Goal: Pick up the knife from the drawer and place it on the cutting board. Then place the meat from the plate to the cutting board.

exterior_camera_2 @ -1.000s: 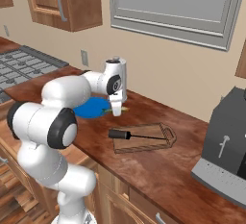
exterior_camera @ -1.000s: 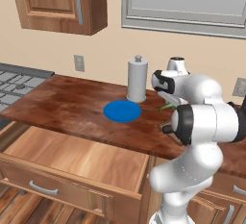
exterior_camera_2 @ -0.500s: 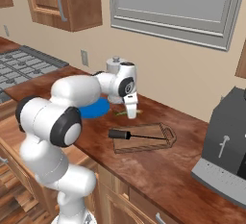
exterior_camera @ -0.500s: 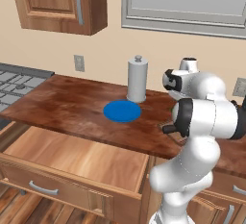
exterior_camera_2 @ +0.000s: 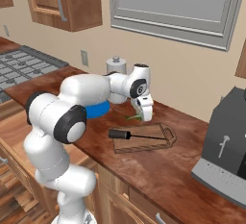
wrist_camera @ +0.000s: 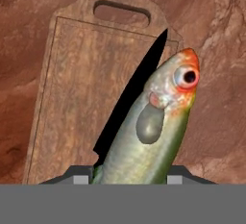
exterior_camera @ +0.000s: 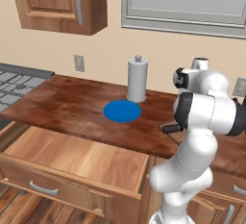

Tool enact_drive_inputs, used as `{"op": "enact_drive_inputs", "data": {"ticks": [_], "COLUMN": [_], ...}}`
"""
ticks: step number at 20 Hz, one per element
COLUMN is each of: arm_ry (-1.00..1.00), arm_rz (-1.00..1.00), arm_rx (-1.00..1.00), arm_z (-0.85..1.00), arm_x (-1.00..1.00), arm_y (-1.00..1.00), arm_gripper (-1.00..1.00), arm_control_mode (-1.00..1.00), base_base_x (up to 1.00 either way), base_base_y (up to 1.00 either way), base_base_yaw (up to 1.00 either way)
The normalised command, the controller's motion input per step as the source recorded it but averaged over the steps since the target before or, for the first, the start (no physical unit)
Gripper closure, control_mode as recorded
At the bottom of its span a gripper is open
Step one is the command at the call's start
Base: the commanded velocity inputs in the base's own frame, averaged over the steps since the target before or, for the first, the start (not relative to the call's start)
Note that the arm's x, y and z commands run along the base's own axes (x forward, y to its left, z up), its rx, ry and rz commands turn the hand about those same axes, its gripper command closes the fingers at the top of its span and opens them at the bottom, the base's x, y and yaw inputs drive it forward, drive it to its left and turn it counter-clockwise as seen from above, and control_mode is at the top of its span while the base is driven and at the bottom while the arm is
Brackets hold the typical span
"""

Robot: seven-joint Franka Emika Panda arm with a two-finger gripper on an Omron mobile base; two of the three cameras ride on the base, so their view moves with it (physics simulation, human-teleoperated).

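Note:
The meat (wrist_camera: 153,127), a yellow-green fish with a red-tipped head, sticks out from between the fingers of my gripper (wrist_camera: 129,172), which is shut on it. In the right base view the gripper (exterior_camera_2: 145,117) hangs just above the back left edge of the cutting board (exterior_camera_2: 153,142), with the meat (exterior_camera_2: 133,118) poking out to its left. The knife (exterior_camera_2: 129,135) lies along the board, black handle to the left; its blade (wrist_camera: 132,100) shows behind the fish over the board (wrist_camera: 77,88). The blue plate (exterior_camera: 122,111) lies bare. The drawer (exterior_camera: 72,155) stands open.
A paper-towel roll (exterior_camera: 137,80) stands behind the plate. A dark coffee machine (exterior_camera_2: 226,155) sits on the counter right of the board. A stove (exterior_camera_2: 24,64) lies at the far left. Wall cabinets (exterior_camera: 62,2) hang above.
The gripper has carried the meat from above the plate sideways to the cutting board's edge. Plate, knife and drawer have not moved.

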Motion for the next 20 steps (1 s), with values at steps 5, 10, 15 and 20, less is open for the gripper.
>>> {"op": "enact_drive_inputs", "data": {"ticks": [5,10,15,20], "arm_ry": [-0.01,0.01,0.01,0.00], "arm_rz": [0.04,0.00,-0.03,-0.20], "arm_rx": [0.01,0.09,0.05,0.00], "arm_z": [-0.03,-0.44,-0.44,-0.11], "arm_x": [-0.02,-0.20,-0.01,0.00], "arm_y": [-0.03,-0.07,0.00,0.00], "arm_gripper": [1.00,1.00,1.00,1.00], "arm_control_mode": [-1.00,-1.00,-1.00,-1.00], "base_base_x": [0.00,0.00,0.00,0.00], "base_base_y": [0.00,0.00,0.00,0.00], "base_base_yaw": [0.00,0.00,0.00,0.00]}}
